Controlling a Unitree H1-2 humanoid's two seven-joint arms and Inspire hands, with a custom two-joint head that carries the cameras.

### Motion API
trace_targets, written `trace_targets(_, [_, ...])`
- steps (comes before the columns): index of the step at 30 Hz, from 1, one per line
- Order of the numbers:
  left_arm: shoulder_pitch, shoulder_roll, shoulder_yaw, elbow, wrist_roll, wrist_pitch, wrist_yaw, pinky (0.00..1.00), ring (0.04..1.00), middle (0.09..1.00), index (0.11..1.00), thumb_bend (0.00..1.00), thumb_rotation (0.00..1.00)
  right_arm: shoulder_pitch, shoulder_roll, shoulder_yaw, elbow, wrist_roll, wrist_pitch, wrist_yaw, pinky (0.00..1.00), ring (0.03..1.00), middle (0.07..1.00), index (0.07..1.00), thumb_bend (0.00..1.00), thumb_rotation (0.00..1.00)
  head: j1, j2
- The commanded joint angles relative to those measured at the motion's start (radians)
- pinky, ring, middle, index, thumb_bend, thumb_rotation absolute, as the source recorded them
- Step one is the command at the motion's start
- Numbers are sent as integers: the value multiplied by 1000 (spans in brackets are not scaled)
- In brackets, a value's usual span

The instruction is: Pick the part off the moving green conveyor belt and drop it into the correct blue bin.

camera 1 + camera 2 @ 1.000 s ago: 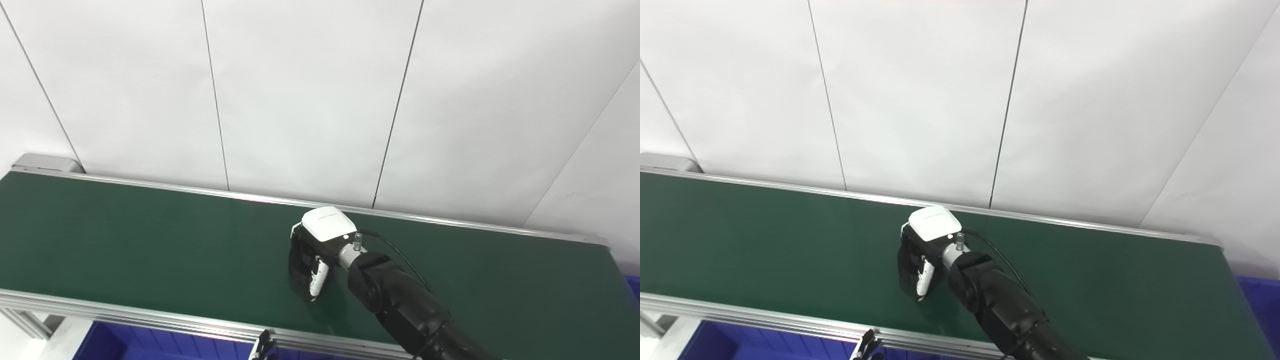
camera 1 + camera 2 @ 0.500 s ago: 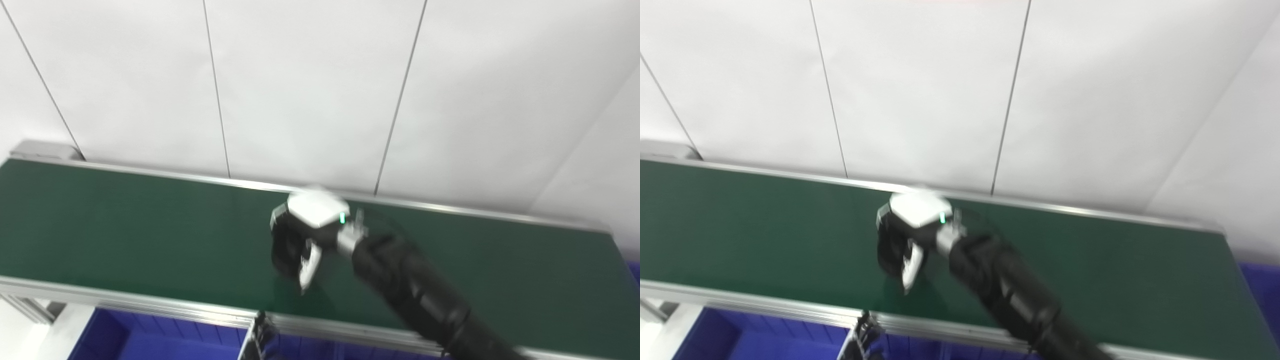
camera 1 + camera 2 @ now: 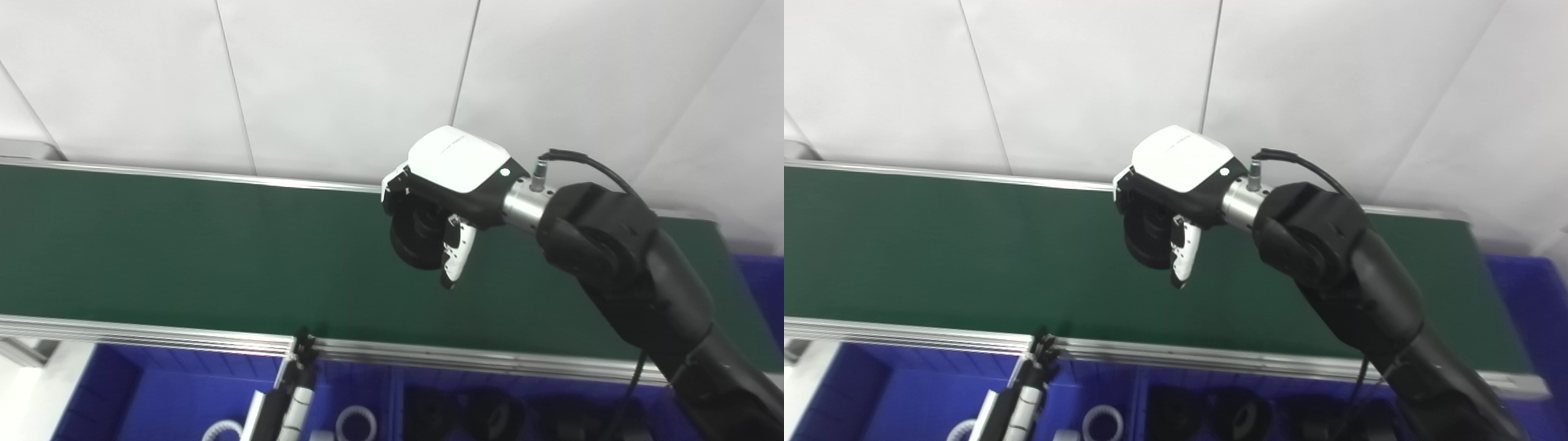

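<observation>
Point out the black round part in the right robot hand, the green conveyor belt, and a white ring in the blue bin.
black round part (image 3: 416, 236), left eye view, outer rim.
green conveyor belt (image 3: 153, 245), left eye view, bare surface.
white ring (image 3: 1102, 421), right eye view, its band.

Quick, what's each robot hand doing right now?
Right robot hand: closed on a black round part.
Left robot hand: mostly hidden, cannot tell.

The right hand (image 3: 442, 202) is capped by a glossy white shell with faint grey lettering and a small white light, over black fingers and a white-backed thumb. A silver collar, a metal plug and a looping black cable are seen at the wrist, behind which the arm is sheathed in matte black. Of the left hand (image 3: 1026, 387), only black and white fingers are seen.
</observation>
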Motion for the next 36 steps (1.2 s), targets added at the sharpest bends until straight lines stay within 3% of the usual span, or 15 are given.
trace_targets(1, [-2,14,9,-57,-44,29,-28,1000,998,997,1000,454,862,22,-41,-41,-87,23,16,29,305,414,521,494,516,0,-64,17])
trace_targets(7, [-2,79,50,-128,6,104,-27,930,956,980,1000,469,921,203,-76,-166,-328,22,125,130,246,406,521,494,516,0,-183,33])
trace_targets(9, [-9,103,63,-129,-1,109,-38,937,957,985,1000,475,925,299,-64,-231,-383,-7,129,144,231,403,519,494,516,0,-214,39])
trace_targets(14, [-18,144,87,-162,6,154,-48,917,938,976,1000,523,941,573,34,-433,-395,6,-25,74,271,406,520,493,516,0,-275,54])
trace_targets(18, [-31,157,124,-191,-49,231,-57,916,930,961,1000,545,915,892,233,-610,-395,-10,-202,-77,255,398,520,494,514,0,-374,68])
trace_targets(21, [-48,169,143,-190,-56,264,-65,912,923,957,1000,543,913,1060,392,-696,-395,-68,-316,-211,247,396,518,494,514,0,-396,60])
trace_targets(24, [-63,185,149,-172,-53,266,-80,924,926,966,1000,592,921,1138,521,-725,-395,-177,-350,-303,228,399,518,492,515,0,-394,56])
trace_targets(27, [-72,188,155,-162,-60,273,-85,922,930,966,1000,596,918,1175,598,-715,-388,-277,-350,-392,228,395,522,492,514,0,-387,55])
trace_targets(31, [-78,182,161,-159,-63,282,-86,900,922,959,1000,605,893,1185,622,-686,-318,-359,-360,-502,231,394,525,492,513,0,-375,56])
trace_targets(36, [-75,177,164,-164,-61,286,-87,894,916,953,1000,610,886,1170,588,-632,-189,-434,-373,-677,207,396,521,491,514,0,-361,58])
